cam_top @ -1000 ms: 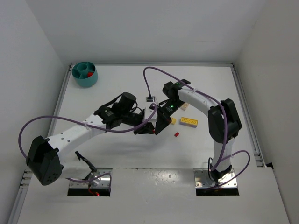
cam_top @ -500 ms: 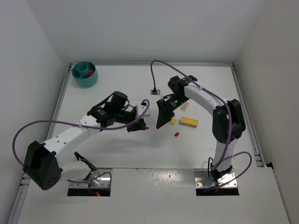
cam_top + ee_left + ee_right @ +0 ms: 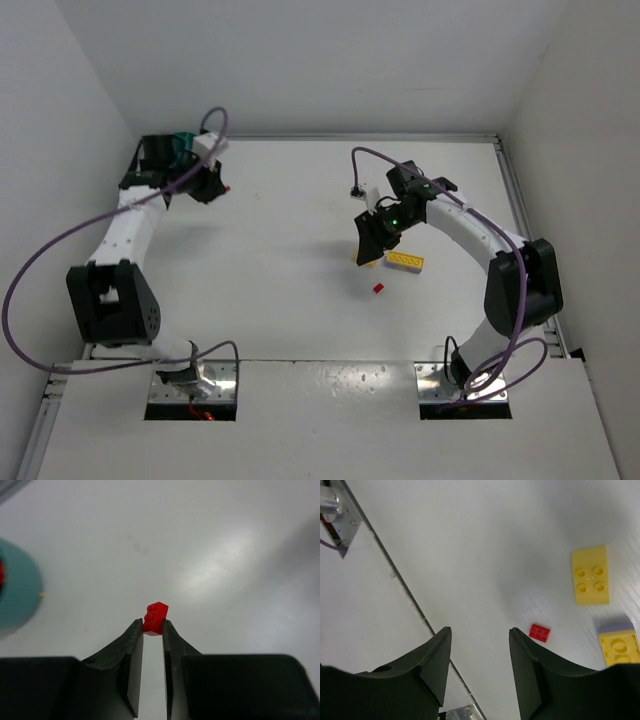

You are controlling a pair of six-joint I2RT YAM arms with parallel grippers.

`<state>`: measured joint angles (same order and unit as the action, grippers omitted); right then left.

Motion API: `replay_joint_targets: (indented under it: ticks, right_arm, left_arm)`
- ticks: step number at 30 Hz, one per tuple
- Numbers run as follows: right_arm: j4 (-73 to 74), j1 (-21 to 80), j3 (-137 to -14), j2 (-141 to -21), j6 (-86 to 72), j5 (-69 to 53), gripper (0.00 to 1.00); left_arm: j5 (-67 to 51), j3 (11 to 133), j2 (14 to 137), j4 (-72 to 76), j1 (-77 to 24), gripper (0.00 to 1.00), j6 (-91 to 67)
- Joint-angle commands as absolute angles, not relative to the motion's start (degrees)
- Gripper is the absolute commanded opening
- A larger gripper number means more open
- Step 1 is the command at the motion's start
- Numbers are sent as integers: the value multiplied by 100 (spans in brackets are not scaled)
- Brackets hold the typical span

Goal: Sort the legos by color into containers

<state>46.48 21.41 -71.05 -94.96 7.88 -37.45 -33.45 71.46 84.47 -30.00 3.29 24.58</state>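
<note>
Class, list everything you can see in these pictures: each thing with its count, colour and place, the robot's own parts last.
Table: one, white, under everything.
Bowl: one, teal, far left corner of the table, something red inside.
Held red brick: one, red, held near the bowl.
Loose red brick: one, red, on the table right of centre.
Yellow bricks: two, yellow, on the table near the loose red brick, a small one and a longer one.
Left gripper: one, black, shut on the held red brick.
Right gripper: one, black, open, empty.
</note>
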Motion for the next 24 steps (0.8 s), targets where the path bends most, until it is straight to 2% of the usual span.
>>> replay_joint_targets:
  ticks: [1, 6, 12, 21, 24]
  right_arm:
    - [4254, 2145, -7049, -9167, 633, -3349, 50]
    - [4253, 2145, -7049, -9167, 633, -3349, 50]
    - [4254, 2145, -7102, -9272, 633, -3349, 50]
    - [4307, 2145, -7102, -9387, 686, -3349, 50]
    - [4307, 2145, -7102, -9387, 686, -3349, 50]
  left_arm:
    - [-3165, 8163, 9358, -3050, 948, 0, 2461]
    - [-2568, 9585, 10528, -3111, 1370, 0, 2286]
    - [-2216, 10615, 11469, -3111, 1564, 0, 2224]
    - [-1916, 11074, 12093, -3111, 1617, 0, 2171]
    - [-1811, 11126, 12146, -3059, 1617, 4, 2171]
